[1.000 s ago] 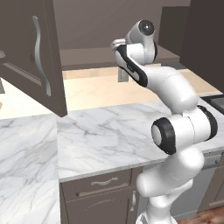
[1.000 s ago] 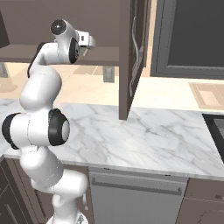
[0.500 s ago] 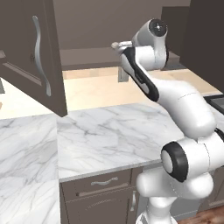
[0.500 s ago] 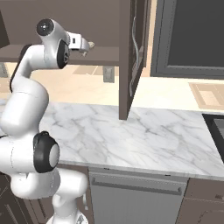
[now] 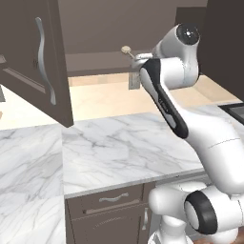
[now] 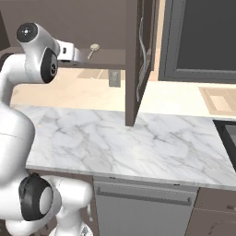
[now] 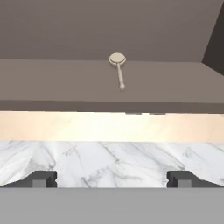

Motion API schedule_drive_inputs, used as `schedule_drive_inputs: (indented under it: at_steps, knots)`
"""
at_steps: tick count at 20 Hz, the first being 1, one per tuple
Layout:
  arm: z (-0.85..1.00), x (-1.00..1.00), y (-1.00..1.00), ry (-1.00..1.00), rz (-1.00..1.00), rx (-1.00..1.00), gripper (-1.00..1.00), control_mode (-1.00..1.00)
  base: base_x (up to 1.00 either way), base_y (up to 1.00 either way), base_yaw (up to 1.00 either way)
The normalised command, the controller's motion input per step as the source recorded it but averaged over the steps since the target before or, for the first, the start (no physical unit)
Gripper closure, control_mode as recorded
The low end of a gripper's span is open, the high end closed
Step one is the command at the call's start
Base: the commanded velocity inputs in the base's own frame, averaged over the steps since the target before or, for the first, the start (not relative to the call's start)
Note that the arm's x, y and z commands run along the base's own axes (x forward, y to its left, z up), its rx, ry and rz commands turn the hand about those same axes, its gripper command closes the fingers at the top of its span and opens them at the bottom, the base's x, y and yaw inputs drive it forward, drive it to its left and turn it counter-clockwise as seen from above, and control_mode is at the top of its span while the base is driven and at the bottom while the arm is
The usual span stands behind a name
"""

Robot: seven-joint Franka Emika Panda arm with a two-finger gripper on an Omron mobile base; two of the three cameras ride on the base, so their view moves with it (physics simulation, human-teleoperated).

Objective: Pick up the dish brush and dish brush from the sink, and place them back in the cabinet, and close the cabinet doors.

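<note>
Seeing cream brush (image 7: 118, 65) flat on cabinet shelf (image 7: 52, 83), my tool (image 7: 112, 179) spread, empty, aimed there; black brush probably elsewhere, doors open.

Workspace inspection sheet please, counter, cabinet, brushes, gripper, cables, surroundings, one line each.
Surface: marble counter, bare in all views.
Job's things: cream dish brush lies on the cabinet shelf, head toward the back; cabinet doors stand open, left door, right door. Black brush: nothing seen; sink partly in view at the counter's right edge.
Clutter: nothing seen.
Grippers: gripper open, empty, level with the shelf's front edge, apart from the brush.
Cables: nothing seen.
Surroundings: wall outlet on the backsplash, drawer under the counter, dishwasher front.
</note>
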Motion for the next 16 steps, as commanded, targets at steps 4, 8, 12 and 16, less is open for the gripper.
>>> schedule_drive_inputs:
  at_steps: [4,8,12,16]
  knots:
    - [0.0,-0.83,0.0,0.05,0.0,0.04,-1.0,-1.0,0.0,0.0,0.0]
    - [0.0,-0.62,0.0,0.02,0.0,0.05,-1.0,-1.0,0.0,0.0,0.0]
    - [0.0,-0.57,0.0,0.0,0.0,0.03,-1.0,-1.0,0.0,0.0,0.0]
    - [0.0,-0.48,0.0,0.0,0.0,0.0,-1.0,-1.0,0.0,0.0,0.0]
